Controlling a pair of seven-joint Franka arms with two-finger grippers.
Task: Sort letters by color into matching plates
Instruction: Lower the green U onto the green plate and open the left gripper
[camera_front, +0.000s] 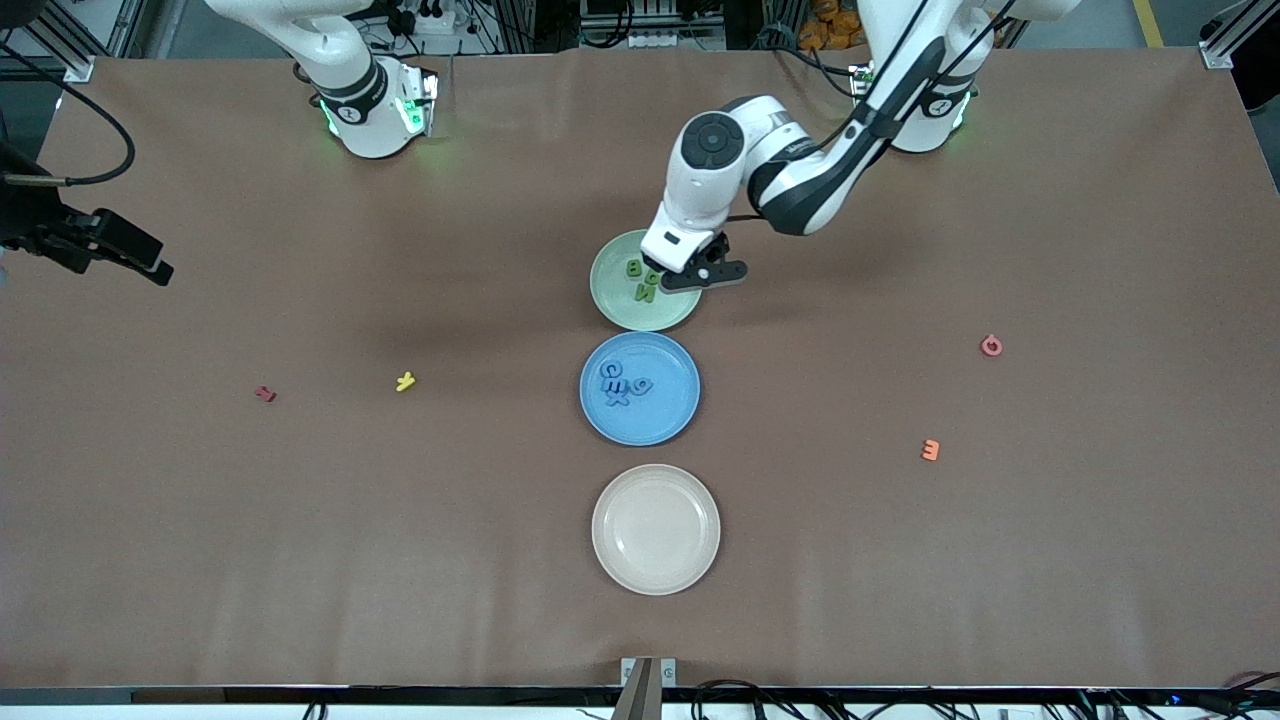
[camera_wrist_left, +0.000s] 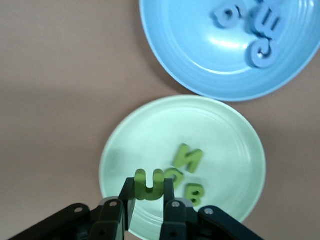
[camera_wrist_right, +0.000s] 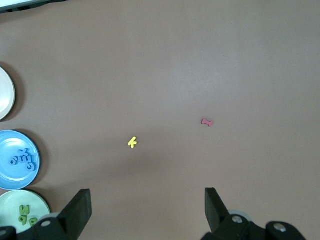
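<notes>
In the front view, your left hand (camera_front: 668, 278) hangs over the green plate (camera_front: 612, 300), which lies farthest from the camera of three plates in a row. Green letters (camera_front: 641, 281) lie in that plate. The blue plate (camera_front: 668, 416) comes next, holding four blue letters (camera_front: 622, 381), and the cream plate (camera_front: 655, 574) sits nearest the camera. Your right hand (camera_front: 150, 262) waits over the right arm's end of the table (camera_front: 400, 550). A yellow letter (camera_front: 404, 381) and a red letter (camera_front: 265, 394) lie toward that end; a pink letter (camera_front: 991, 345) and an orange letter (camera_front: 930, 450) lie toward the left arm's end.

In the left wrist view, you see the left hand clamped on a green U (camera_wrist_left: 149, 184) above the green plate, where three more green pieces (camera_wrist_left: 186, 171) rest.

In the right wrist view, your right hand (camera_wrist_right: 148, 206) stands with its fingers spread wide and nothing between them, over bare table near the yellow letter.
</notes>
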